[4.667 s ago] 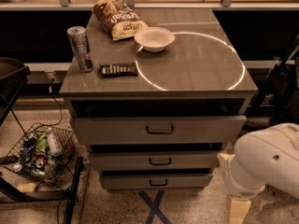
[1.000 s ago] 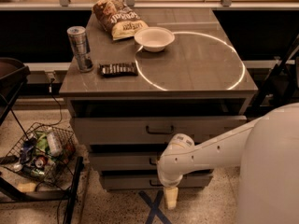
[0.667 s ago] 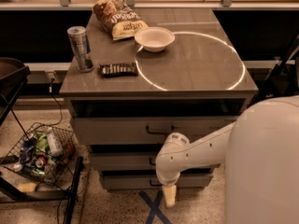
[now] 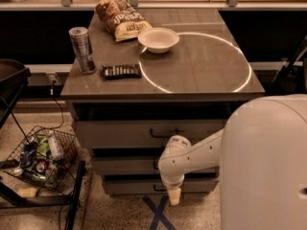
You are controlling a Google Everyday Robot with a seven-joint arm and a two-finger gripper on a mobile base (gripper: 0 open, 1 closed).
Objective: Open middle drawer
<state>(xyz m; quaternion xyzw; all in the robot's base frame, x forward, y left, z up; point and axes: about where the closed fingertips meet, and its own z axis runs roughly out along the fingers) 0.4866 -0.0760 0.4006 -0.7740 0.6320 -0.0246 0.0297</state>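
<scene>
The middle drawer (image 4: 122,166) is a low grey front, second of three under the counter, and it looks closed. Its small dark handle (image 4: 155,165) is mostly hidden behind my arm. The taller top drawer (image 4: 124,134) is above it and the lowest drawer (image 4: 129,186) below. My gripper (image 4: 174,195) hangs at the end of the white arm (image 4: 192,158), pointing down in front of the lowest drawer, just below and right of the middle drawer's handle.
On the counter (image 4: 206,75) stand a can (image 4: 82,49), a chip bag (image 4: 120,18), a white bowl (image 4: 158,39) and a dark snack bar (image 4: 121,71). A wire basket of bottles (image 4: 41,159) sits on the floor at left. A blue tape cross (image 4: 158,215) marks the floor.
My arm has swung in from the right edge to the front of the drawers. Over the last second it has shifted slightly left and the gripper has moved a little toward the drawers.
</scene>
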